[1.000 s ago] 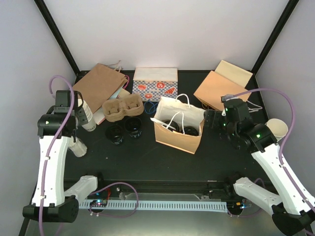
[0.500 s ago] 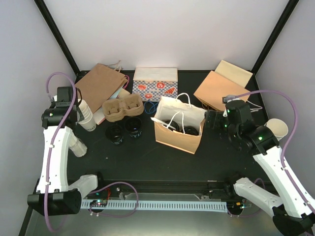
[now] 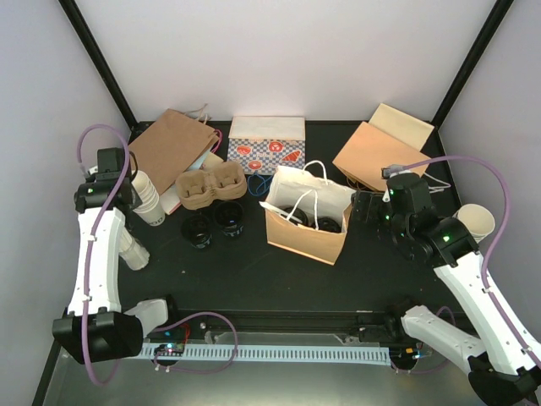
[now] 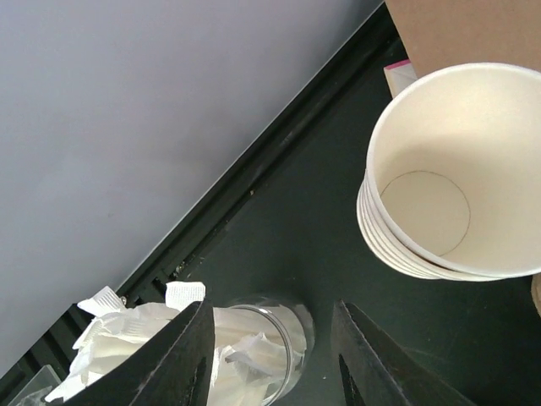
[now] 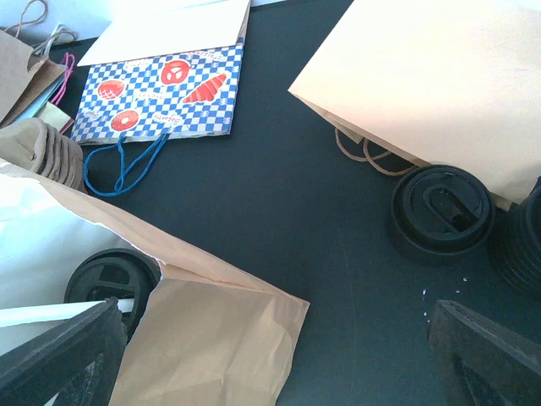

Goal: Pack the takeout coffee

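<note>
Two takeout coffee cups with black lids [image 3: 196,229] [image 3: 228,216] stand on the table left of an open brown paper bag [image 3: 325,244]. More lidded cups sit inside that bag [image 3: 330,224] [image 5: 108,275]. Another lidded cup [image 5: 440,211] stands by the tan bag to the right. My left gripper [image 3: 110,179] [image 4: 270,364] hangs open over a glass jar of white packets [image 4: 254,347], beside a stack of cream paper cups [image 4: 456,178], holding nothing. My right gripper [image 3: 362,207] [image 5: 270,364] is wide open just right of the bag's corner, empty.
Brown pulp cup carriers [image 3: 210,184] lie behind the two loose cups. A flat brown bag [image 3: 173,145], a blue checkered bag [image 3: 266,144] and tan bags [image 3: 380,148] line the back. A stack of black lids [image 5: 524,241] and a cream cup [image 3: 475,222] sit at the right.
The left arm has shifted a little and its jaws have narrowed. The right arm has barely moved.
</note>
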You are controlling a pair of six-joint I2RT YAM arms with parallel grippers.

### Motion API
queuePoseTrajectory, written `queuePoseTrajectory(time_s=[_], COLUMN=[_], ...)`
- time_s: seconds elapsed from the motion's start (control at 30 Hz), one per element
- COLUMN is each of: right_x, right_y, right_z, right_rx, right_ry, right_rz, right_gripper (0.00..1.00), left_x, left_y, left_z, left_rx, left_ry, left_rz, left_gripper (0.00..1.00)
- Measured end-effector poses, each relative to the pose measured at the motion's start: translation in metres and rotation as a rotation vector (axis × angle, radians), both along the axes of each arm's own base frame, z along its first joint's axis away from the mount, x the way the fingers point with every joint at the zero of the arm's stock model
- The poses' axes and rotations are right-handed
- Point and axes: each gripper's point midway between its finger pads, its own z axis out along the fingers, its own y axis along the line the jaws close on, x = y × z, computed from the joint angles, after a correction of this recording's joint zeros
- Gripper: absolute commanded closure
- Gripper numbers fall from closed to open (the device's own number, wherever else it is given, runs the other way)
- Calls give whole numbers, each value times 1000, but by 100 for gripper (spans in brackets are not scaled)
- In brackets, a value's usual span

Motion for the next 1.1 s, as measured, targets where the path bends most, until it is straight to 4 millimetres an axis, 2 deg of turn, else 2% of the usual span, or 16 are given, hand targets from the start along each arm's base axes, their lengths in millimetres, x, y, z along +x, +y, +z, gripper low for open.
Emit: queuePoseTrajectory(time_s=[0.13, 0.4, 0.67, 0.77, 0.93, 1.1], right_x=[0, 0, 0, 1, 1, 1], right_y=[0, 0, 0, 0, 0, 1], right_z=[0, 0, -2, -2, -2, -2], right_rx=[1, 0, -2, -2, -2, -1], right_ry=[-1, 0, 2, 1, 1, -1], right_rz=[0, 0, 1, 1, 1, 1], right_gripper=[0, 0, 0, 0, 0, 0], left_x=[0, 3, 2, 1, -4, -19], left_y=[2, 5, 5, 3, 2, -3], left_z=[-4, -8, -2, 13, 57, 95], left_rx=[-2, -4, -9, -11, 1, 20], left_ry=[3, 5, -2, -21, -108, -233], left_rz=[9, 26, 29, 25, 24, -3], left_gripper=[67, 98, 99, 98, 98, 99])
